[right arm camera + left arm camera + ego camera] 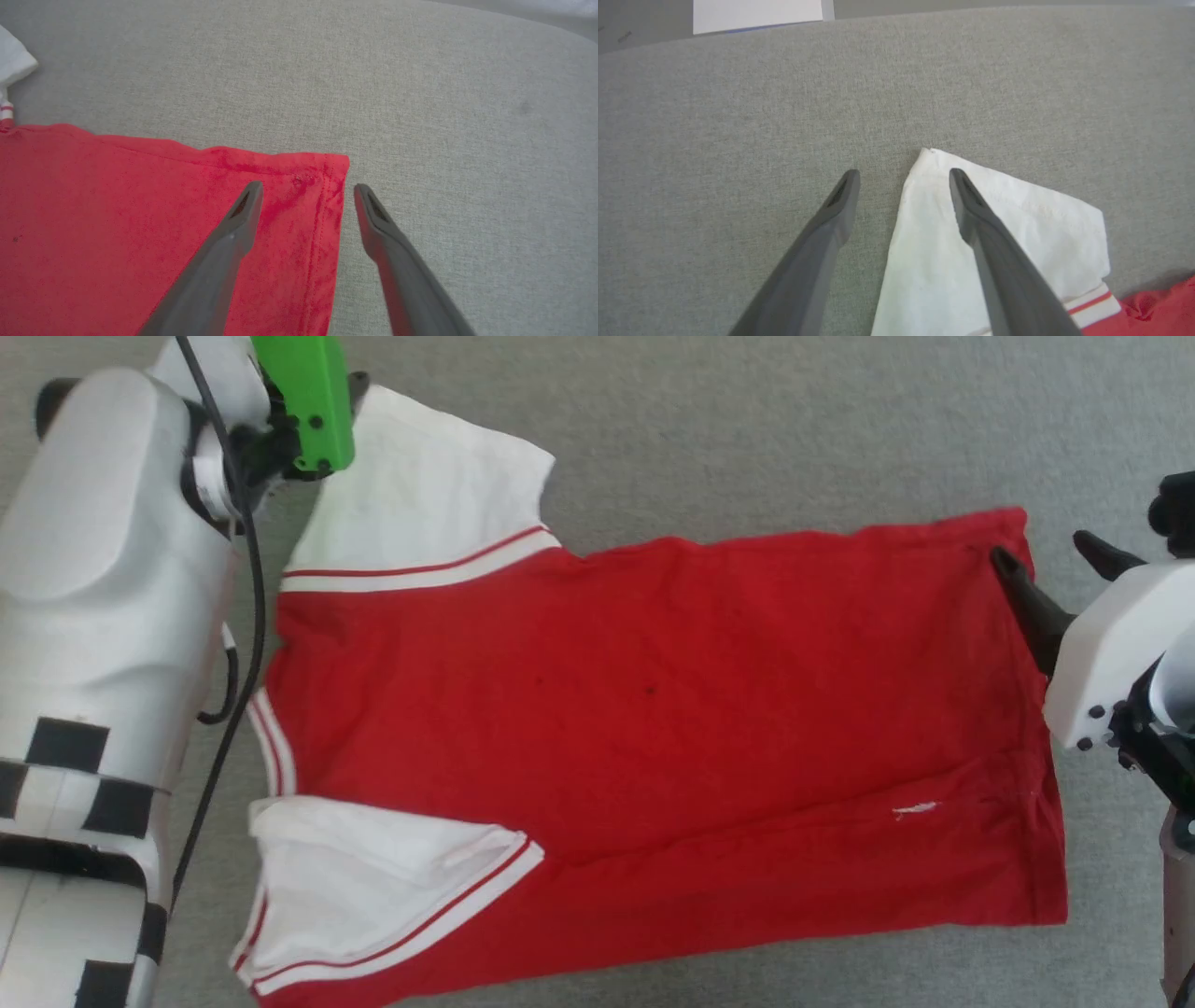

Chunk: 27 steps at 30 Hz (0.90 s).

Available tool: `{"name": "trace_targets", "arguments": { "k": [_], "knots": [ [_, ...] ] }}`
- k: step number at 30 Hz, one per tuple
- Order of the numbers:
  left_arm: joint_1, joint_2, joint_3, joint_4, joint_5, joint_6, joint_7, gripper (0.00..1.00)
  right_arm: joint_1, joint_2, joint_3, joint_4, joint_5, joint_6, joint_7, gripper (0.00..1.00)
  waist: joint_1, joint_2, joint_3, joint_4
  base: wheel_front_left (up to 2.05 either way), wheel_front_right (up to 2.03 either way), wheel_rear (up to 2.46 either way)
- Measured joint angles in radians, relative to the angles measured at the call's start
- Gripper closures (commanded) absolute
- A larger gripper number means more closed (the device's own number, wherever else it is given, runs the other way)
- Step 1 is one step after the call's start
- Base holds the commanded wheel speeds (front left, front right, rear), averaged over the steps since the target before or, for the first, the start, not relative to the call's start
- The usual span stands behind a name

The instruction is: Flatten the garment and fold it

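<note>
The garment (653, 709) lies spread on a grey cloth surface (747, 420) with its plain red side up, so no print can be seen. Its neck end points to the robot's left and its hem (1041, 784) to the right. The far sleeve (420, 476) is white and lies flat. The near sleeve (355, 887) is creased and partly doubled over, and its lowest corner lies just above the bottom edge of the head view. A small white fleck (915, 809) sits near the hem; what it is cannot be made out.

The left gripper (903, 175) is spread wide and grips nothing. One finger is over the bare grey surface and the other over the corner of the far sleeve. Whether it touches the cloth cannot be told. In the head view a green part (313, 401) and the white forearm (93, 569) hide these fingers.

The right gripper (308, 189) is also wide apart and empty. One finger is over the far corner of the hem, the other over the grey surface just beside it.

A white flat sheet (756, 14) is cut off at the top of the left wrist view.
</note>
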<state>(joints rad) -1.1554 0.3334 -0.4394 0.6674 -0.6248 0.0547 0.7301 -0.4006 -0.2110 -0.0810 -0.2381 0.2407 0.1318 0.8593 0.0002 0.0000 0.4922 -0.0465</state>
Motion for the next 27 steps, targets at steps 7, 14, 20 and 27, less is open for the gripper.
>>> {"name": "trace_targets", "arguments": {
  "k": [7, 14, 20, 27],
  "knots": [
    [-0.009, 0.021, -0.031, 0.014, -0.005, 0.000, 0.129, 0.00, 0.000, 0.000, -0.023, -0.024, -0.005, 0.000, 0.000, 0.00, -0.0001, 0.0000, 0.065, -0.043, 0.00, 0.00, 0.00],
    [-0.006, 0.039, -0.020, -0.020, -0.031, 0.008, 0.156, 1.00, 0.002, 0.003, -0.036, -0.036, -0.005, 0.000, 0.003, 0.00, -0.0002, 0.0000, 0.093, -0.053, 0.00, 0.00, 0.00],
    [0.044, 0.025, 0.040, -0.063, -0.105, -0.011, 0.091, 1.00, 0.001, -0.013, -0.054, -0.033, -0.005, 0.000, 0.017, 0.00, -0.0002, 0.0000, 0.067, -0.026, 0.00, 0.00, 0.00],
    [0.091, 0.024, 0.077, -0.165, -0.157, -0.054, 0.035, 1.00, -0.038, -0.099, -0.042, 0.001, -0.008, 0.000, 0.104, 0.00, -0.0002, 0.0000, 0.034, 0.025, 0.00, 0.00, 0.00]
  ]
}}
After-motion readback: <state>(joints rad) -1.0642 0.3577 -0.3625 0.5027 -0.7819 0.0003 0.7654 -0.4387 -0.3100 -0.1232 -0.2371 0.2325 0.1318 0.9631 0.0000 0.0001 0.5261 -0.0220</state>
